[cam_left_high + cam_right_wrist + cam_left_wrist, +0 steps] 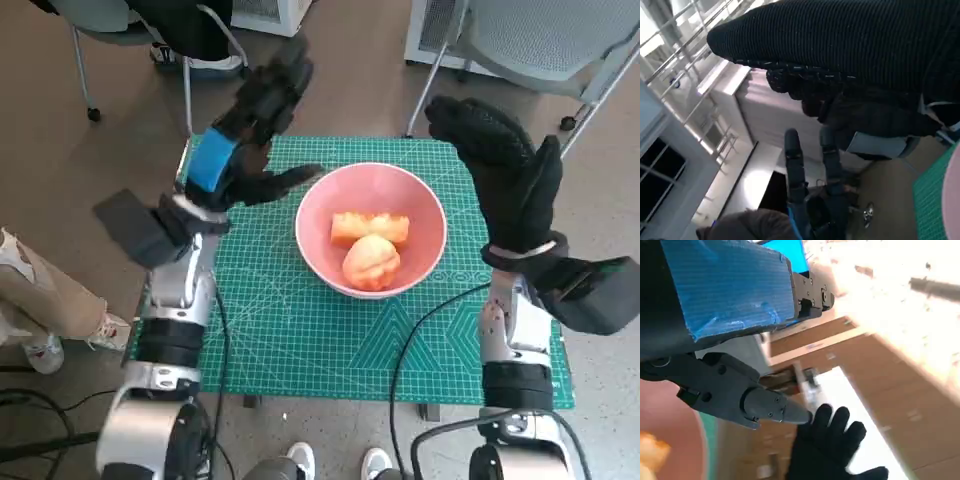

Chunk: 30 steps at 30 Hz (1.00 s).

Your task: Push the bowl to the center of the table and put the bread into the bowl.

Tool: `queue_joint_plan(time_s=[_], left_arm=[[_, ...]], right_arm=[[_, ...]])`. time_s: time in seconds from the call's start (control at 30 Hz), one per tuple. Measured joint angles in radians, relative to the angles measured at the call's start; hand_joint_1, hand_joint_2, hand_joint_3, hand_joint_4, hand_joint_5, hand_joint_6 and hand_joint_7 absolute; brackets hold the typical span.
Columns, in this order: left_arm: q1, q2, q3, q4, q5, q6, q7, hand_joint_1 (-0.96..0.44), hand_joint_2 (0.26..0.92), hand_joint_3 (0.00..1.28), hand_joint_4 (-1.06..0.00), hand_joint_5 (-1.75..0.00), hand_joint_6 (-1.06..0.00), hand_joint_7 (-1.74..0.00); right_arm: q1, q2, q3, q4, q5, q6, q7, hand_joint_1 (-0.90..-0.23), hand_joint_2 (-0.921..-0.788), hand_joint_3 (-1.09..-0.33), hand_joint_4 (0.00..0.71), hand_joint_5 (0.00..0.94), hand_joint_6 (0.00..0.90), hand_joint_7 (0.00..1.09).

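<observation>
A pink bowl (pixel 371 200) stands on the green cutting mat (pixel 300 330) near the table's middle. Inside it lie two pieces of bread: a flat oblong piece (pixel 370 227) and a round bun (pixel 371 262) in front of it. My left hand (pixel 250 135) is raised to the left of the bowl, fingers spread and empty, its lowest finger close to the rim. My right hand (pixel 505 170) in the black glove is lifted on the bowl's right, open and holding nothing. The left wrist view shows the bowl's edge (pixel 670 430) and the gloved right hand (pixel 832 447).
Chairs stand behind the table at the back left (pixel 150 30) and back right (pixel 540 40). A person's leg (pixel 45 290) is at the left beside the table. A black cable (pixel 420 330) crosses the mat near my right forearm. A person (pixel 755 225) shows in the right wrist view.
</observation>
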<state>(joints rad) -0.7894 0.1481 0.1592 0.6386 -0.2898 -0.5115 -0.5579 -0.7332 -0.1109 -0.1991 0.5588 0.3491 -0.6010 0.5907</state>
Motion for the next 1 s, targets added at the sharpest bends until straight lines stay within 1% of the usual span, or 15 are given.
queue_joint_plan(time_s=[0.17, 0.3, 0.6, 0.8, 1.0], left_arm=[[0.015, -0.002, 0.014, 0.005, -0.027, -0.061, -0.028, -0.72, 0.921, 0.30, -0.05, 0.00, -0.17, -0.04], [0.022, -0.007, 0.017, 0.005, -0.036, -0.102, -0.038, -0.72, 0.921, 0.31, -0.03, 0.00, -0.15, -0.03], [0.027, -0.037, 0.019, 0.008, -0.054, -0.159, -0.047, -0.71, 0.921, 0.32, -0.02, 0.00, -0.15, -0.02], [0.027, -0.044, 0.020, 0.022, -0.065, -0.189, -0.051, -0.71, 0.921, 0.32, -0.01, 0.00, -0.15, -0.02], [0.026, -0.049, 0.023, 0.062, -0.076, -0.195, -0.067, -0.70, 0.921, 0.31, -0.01, 0.00, -0.15, -0.02]], right_arm=[[-0.015, 0.000, 0.009, -0.001, 0.000, -0.008, 0.000, -0.685, -0.921, -0.767, 0.215, 0.010, 0.082, 0.52], [-0.038, -0.001, 0.011, 0.005, 0.000, -0.020, 0.002, -0.688, -0.921, -0.757, 0.219, 0.011, 0.095, 0.52], [-0.073, -0.002, 0.018, 0.013, 0.000, -0.041, 0.008, -0.678, -0.921, -0.749, 0.226, 0.011, 0.116, 0.51], [-0.080, -0.005, 0.024, 0.015, -0.001, -0.048, 0.009, -0.677, -0.921, -0.746, 0.230, 0.011, 0.125, 0.50], [-0.081, -0.008, 0.030, 0.015, -0.002, -0.059, 0.009, -0.677, -0.921, -0.744, 0.231, 0.010, 0.130, 0.49]])
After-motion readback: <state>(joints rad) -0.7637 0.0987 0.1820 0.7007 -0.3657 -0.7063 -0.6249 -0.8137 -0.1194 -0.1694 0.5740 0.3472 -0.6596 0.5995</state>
